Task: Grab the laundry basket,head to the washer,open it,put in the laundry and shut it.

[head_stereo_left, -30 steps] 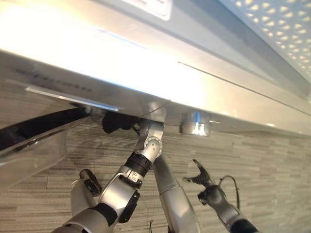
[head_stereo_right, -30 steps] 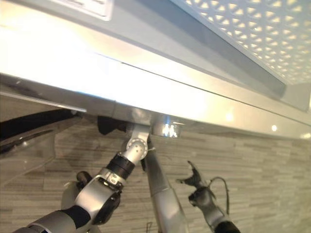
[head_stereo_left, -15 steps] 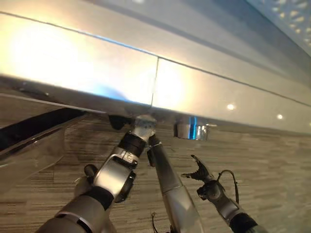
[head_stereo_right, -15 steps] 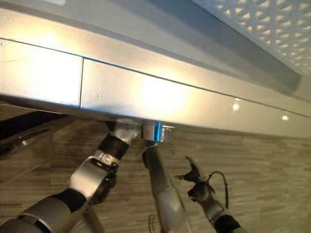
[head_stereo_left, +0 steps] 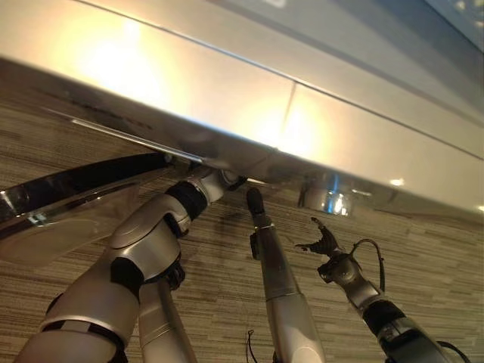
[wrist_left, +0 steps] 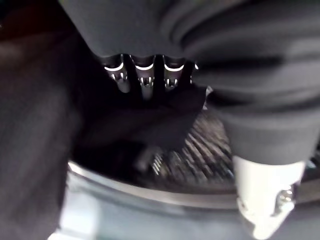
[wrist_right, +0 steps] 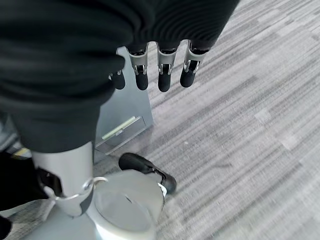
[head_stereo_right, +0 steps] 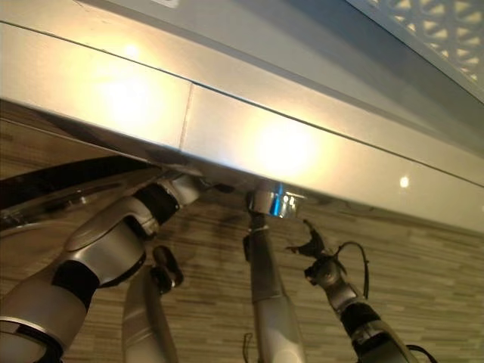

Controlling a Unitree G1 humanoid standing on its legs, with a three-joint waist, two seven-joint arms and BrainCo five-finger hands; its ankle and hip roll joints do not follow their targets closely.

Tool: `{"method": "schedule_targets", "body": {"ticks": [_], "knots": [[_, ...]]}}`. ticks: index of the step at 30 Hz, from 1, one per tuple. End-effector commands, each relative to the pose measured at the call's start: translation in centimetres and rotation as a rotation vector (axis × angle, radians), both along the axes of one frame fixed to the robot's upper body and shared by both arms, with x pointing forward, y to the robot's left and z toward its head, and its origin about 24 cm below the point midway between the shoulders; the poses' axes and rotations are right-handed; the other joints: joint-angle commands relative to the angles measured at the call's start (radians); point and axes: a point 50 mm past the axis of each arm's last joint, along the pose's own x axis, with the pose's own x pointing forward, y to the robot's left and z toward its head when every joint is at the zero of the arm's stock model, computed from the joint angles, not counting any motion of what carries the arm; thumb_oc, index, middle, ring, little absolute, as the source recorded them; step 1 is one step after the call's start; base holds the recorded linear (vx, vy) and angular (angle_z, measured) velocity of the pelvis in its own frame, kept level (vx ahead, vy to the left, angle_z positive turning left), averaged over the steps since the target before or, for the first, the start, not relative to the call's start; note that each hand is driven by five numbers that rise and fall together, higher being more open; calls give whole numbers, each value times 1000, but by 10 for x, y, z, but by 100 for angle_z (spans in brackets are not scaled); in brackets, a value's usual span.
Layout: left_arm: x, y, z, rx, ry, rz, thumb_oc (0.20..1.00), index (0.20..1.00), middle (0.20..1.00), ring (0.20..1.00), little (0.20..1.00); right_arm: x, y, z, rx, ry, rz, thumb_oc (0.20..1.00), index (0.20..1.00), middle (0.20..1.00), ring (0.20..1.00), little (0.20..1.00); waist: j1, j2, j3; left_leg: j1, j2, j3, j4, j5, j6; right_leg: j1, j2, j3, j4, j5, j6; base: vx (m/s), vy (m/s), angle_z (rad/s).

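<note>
The left hand (wrist_left: 150, 80) was reaching under the front edge of the washer (head_stereo_left: 227, 98), beside its open glass door (head_stereo_left: 68, 204), so it was clearly the nearer one. Its fingers were open, not curled. The right hand (head_stereo_left: 327, 246) hung apart over the floor (wrist_right: 240, 125), fingers relaxed and holding nothing.

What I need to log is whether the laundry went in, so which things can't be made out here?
Left hand: eye views, hidden under the washer's overhanging panel.
What it touches: left wrist view, dark and blurred.
Washer drum's inside: eye views, hidden by that panel.
Glass door: cut by the left edge.
</note>
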Motion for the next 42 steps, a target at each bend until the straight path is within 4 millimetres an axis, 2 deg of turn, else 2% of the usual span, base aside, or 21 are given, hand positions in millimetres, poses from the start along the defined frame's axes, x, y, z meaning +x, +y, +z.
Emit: {"method": "schedule_targets", "body": {"ticks": [1,5,8,12,16,17,18,19,20,22,24,27,32,34,35,36,38,39,40,41,42], "knots": [[-36,-57,61,-107,-162,-298,1000,1000,1000,1000,1000,-19,-16,-14,-3,66,-28,1000,1000,1000,1000,1000,-40,54,-27,117,9,0,18,-122,78,-6,23,-44,-65,10,-29,7,2,15],[-49,-55,64,-232,-157,-354,1000,1000,1000,1000,1000,-25,-22,-19,-3,90,-56,1000,1000,1000,1000,1000,-18,61,-23,129,-6,-5,-5,-113,72,7,5,-50,-72,8,-31,0,15,12],[-49,-42,62,-349,-153,-325,1000,1000,1000,1000,1000,-28,-21,-20,-6,84,-52,1000,1000,1000,1000,1000,-2,62,-12,150,-18,-4,-42,-96,66,28,-7,-59,-99,12,-30,-7,4,9],[-43,-21,48,-448,-155,-229,1000,1000,1000,1000,1000,-26,-15,-19,2,74,-44,1000,1000,1000,1000,1000,14,52,8,156,-24,-13,-66,-76,58,49,-16,-67,-134,27,-32,-42,0,5],[-42,-2,20,-442,-111,-161,1000,1000,1000,1000,1000,-15,-12,-11,14,31,-61,1000,1000,1000,1000,1000,39,46,31,135,-33,-28,-56,-72,60,48,-26,-72,-144,44,-33,-72,8,6],[-44,5,-1,-406,-52,-144,1000,1000,1000,1000,1000,-10,-12,-7,26,10,-72,1000,1000,1000,1000,1000,47,47,41,129,-39,-31,-58,-68,62,51,-34,-74,-146,48,-33,-61,16,9],[-44,6,-1,-405,-51,-144,1000,1000,1000,1000,1000,-10,-11,-7,26,11,-71,1000,1000,1000,1000,1000,47,46,40,129,-39,-31,-58,-68,62,51,-34,-75,-147,49,-32,-68,39,15],[-46,14,-16,-362,-9,-138,1000,1000,1000,1000,1000,-7,-12,-3,32,-12,-83,1000,1000,1000,1000,1000,55,48,47,126,-44,-31,-62,-64,63,52,-41,-76,-150,54,-31,-27,19,18],[-46,14,-17,-362,-9,-137,1000,1000,1000,1000,1000,-8,-12,-3,33,-11,-83,1000,1000,1000,1000,1000,55,47,47,126,-45,-31,-62,-64,63,52,-41,-76,-150,54,-31,-45,30,19],[-51,27,-24,-350,2,-137,1000,1000,1000,1000,1000,-3,-13,2,36,-35,-94,1000,1000,1000,1000,1000,66,51,52,126,-51,-31,-71,-59,62,56,-46,-75,-157,59,-30,-50,34,14],[-57,39,-38,-381,46,-109,1000,1000,1000,1000,1000,12,-5,16,62,-108,-106,1000,1000,1000,1000,1000,84,60,64,117,-66,-34,-79,-45,61,62,-57,-74,-170,69,-31,-69,37,10],[-60,41,-46,-381,66,-98,1000,1000,1000,1000,1000,21,5,25,70,-146,-82,1000,1000,1000,1000,1000,93,64,67,118,-74,-33,-92,-35,60,67,-62,-76,-180,75,-32,-39,16,14],[-58,40,-48,-399,60,-73,1000,1000,1000,1000,1000,29,15,35,80,-192,-58,1000,1000,1000,1000,1000,100,65,69,120,-79,-33,-105,-27,59,72,-68,-80,-183,78,-33,-19,17,6],[-55,38,-45,-402,31,-55,1000,1000,1000,1000,1000,32,17,39,93,-211,-59,1000,1000,1000,1000,1000,97,63,69,125,-85,-33,-122,-16,59,79,-72,-82,-193,83,-33,-51,0,3],[-53,36,-44,-405,26,-47,1000,1000,1000,1000,1000,32,19,40,104,-219,-62,1000,1000,1000,1000,1000,88,55,74,113,-91,-25,-124,14,61,78,-81,-84,-212,114,-39,-95,-1,6],[-52,34,-42,-414,14,-38,1000,1000,1000,1000,1000,33,20,42,116,-230,-65,1000,1000,1000,1000,1000,88,54,74,118,-91,-25,-130,18,59,85,-82,-88,-221,116,-37,-15,15,11],[-49,30,-43,-422,10,-25,1000,1000,1000,1000,1000,32,22,40,134,-223,-69,1000,1000,1000,1000,1000,93,58,72,148,-84,-34,-150,-1,52,112,-77,-99,-230,93,-28,29,19,8],[-49,28,-42,-423,7,-24,1000,1000,1000,1000,1000,30,23,38,135,-218,-65,1000,1000,1000,1000,1000,83,50,75,146,-91,-25,-164,32,53,116,-85,-100,-254,125,-32,-78,-8,-2],[-48,28,-43,-423,7,-20,1000,1000,1000,1000,1000,27,22,35,121,-206,-59,1000,1000,1000,1000,1000,81,47,74,161,-92,-23,-179,36,52,131,-88,-107,-269,129,-30,30,2,3],[-52,4,-52,-414,69,-64,1000,1000,1000,1000,1000,47,13,34,70,-127,-151,1000,1000,1000,1000,1000,117,73,57,206,-97,-35,-201,10,50,174,-90,-117,-278,103,-22,106,19,3],[-52,4,-51,-414,66,-65,1000,1000,1000,1000,1000,48,13,35,71,-130,-151,1000,1000,1000,1000,1000,117,74,62,210,-97,-36,-203,11,50,178,-90,-118,-280,103,-22,27,3,7]]}}
